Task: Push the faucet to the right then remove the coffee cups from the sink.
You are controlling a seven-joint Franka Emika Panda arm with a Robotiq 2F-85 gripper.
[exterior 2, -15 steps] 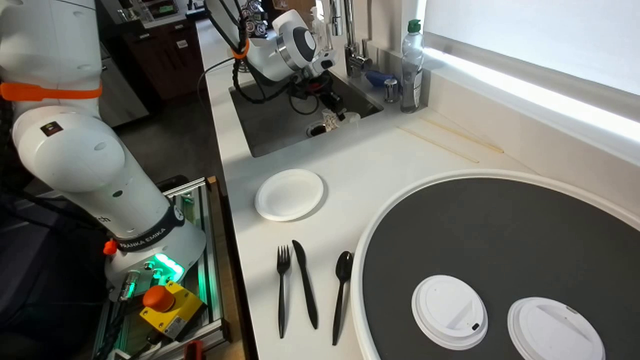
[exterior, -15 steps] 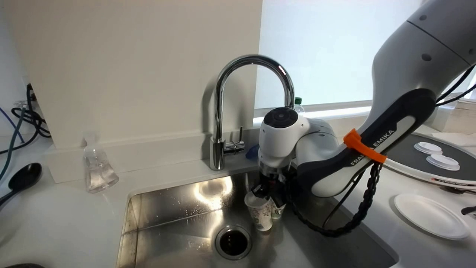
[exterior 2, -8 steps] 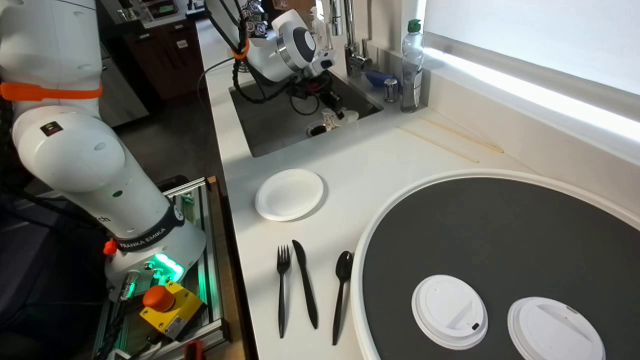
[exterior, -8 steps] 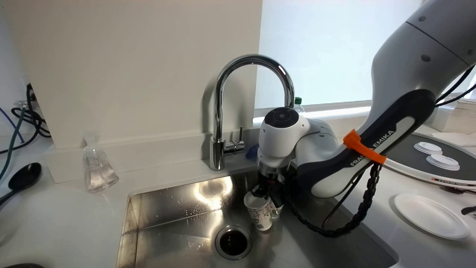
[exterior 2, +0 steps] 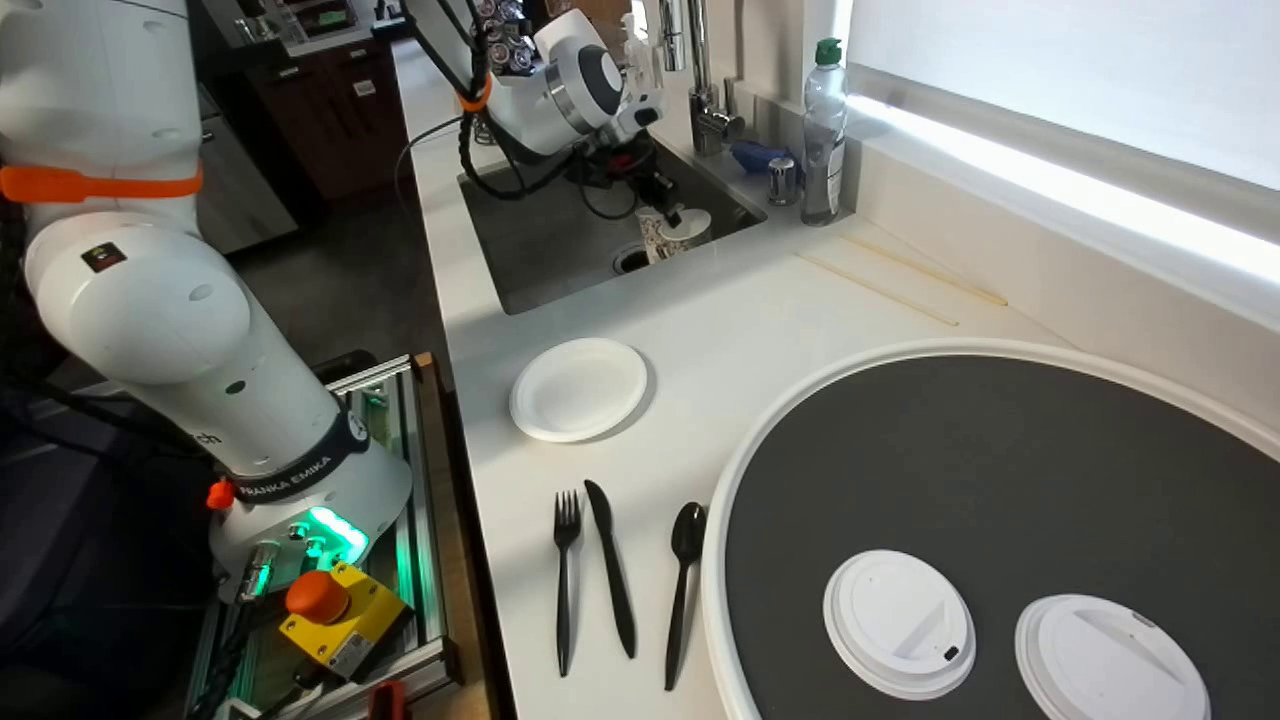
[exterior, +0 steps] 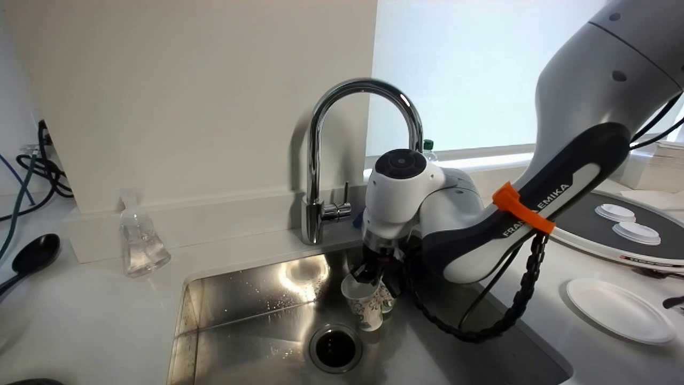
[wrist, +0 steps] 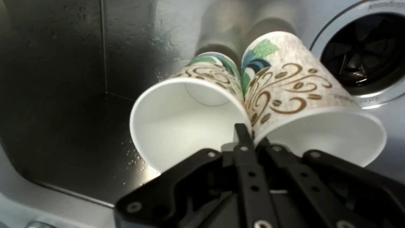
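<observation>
Two white paper coffee cups with brown swirls stand side by side in the wrist view, the left cup (wrist: 190,126) and the right cup (wrist: 291,79). My gripper (wrist: 252,136) is shut on their adjoining walls, one finger inside each cup. The cups (exterior: 363,307) lean slightly inside the steel sink (exterior: 240,345); whether their bases touch its floor I cannot tell. The chrome faucet (exterior: 313,160) rises behind the sink, its spout arched to the right in an exterior view, where the arm hides the spout's end.
The drain (exterior: 335,348) lies close to the cups. A soap bottle (exterior 2: 824,140) and a blue item (exterior 2: 757,156) stand behind the sink. On the counter are a white plate (exterior 2: 578,390), black cutlery (exterior 2: 610,570) and a round dark tray (exterior 2: 900,450) with white lids.
The jaws have closed on the cup walls. Gripper and both cups have moved together a little to the left in both exterior views. The faucet has not moved.
</observation>
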